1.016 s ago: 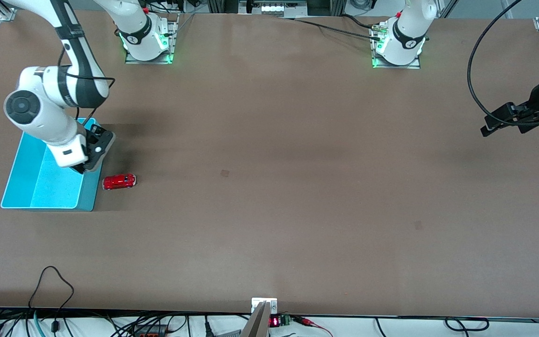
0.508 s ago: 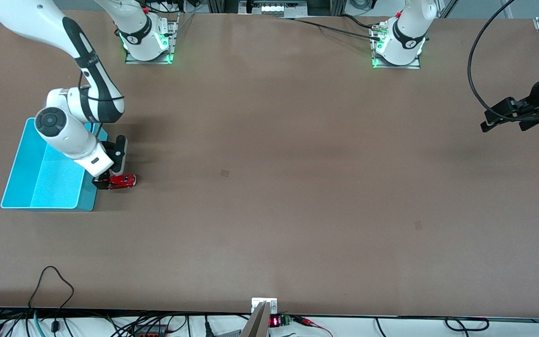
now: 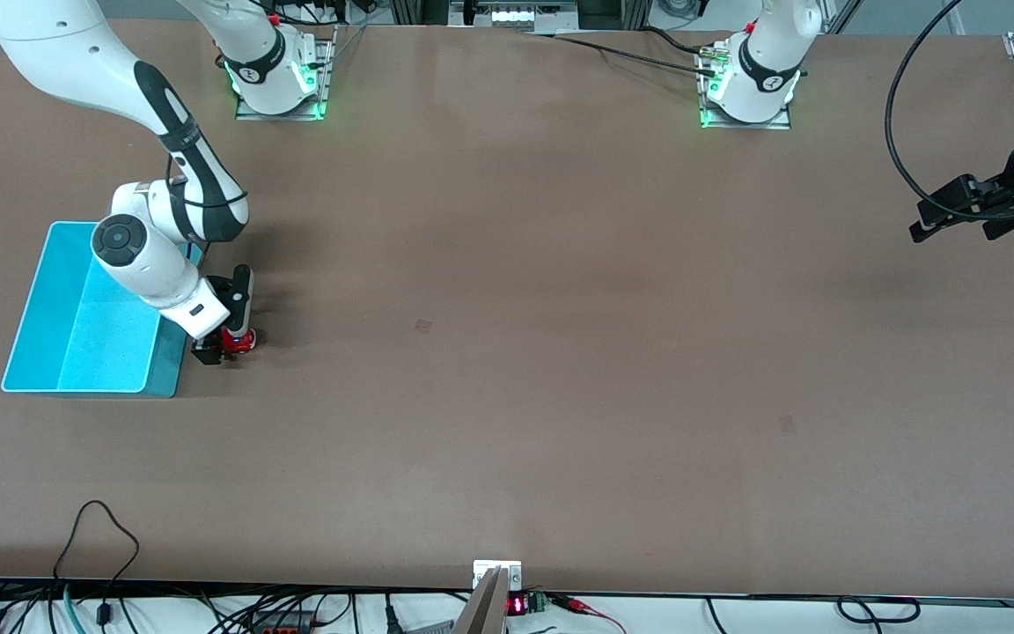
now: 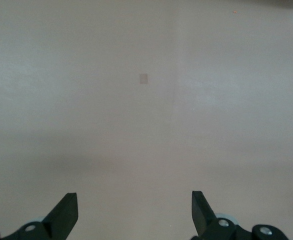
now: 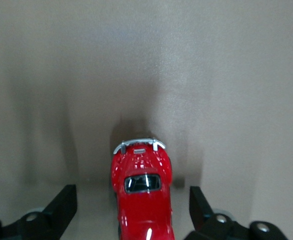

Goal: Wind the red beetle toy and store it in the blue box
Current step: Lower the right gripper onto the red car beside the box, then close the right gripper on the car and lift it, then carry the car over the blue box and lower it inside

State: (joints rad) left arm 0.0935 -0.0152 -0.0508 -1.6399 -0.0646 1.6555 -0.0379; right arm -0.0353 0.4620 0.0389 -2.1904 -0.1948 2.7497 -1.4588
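Observation:
The red beetle toy (image 3: 239,338) stands on the brown table beside the blue box (image 3: 76,321), at the right arm's end of the table. My right gripper (image 3: 218,345) is down over the toy and open, one finger on each side of it with a gap to both. In the right wrist view the toy (image 5: 142,197) sits between the open fingers (image 5: 61,207), its silvery end pointing away. The box looks empty. My left gripper (image 3: 934,220) is open and empty, held over the table's edge at the left arm's end; its wrist view shows only its fingertips (image 4: 66,212) and bare table.
The right arm's elbow and forearm (image 3: 133,251) hang over the box's rim nearest the toy. A small darker patch (image 3: 422,326) marks the table's middle. Cables (image 3: 102,528) lie along the table's edge nearest the front camera.
My right gripper has moved from over the box's corner to the toy and come down around it. The left gripper has drifted slightly toward the table's edge.

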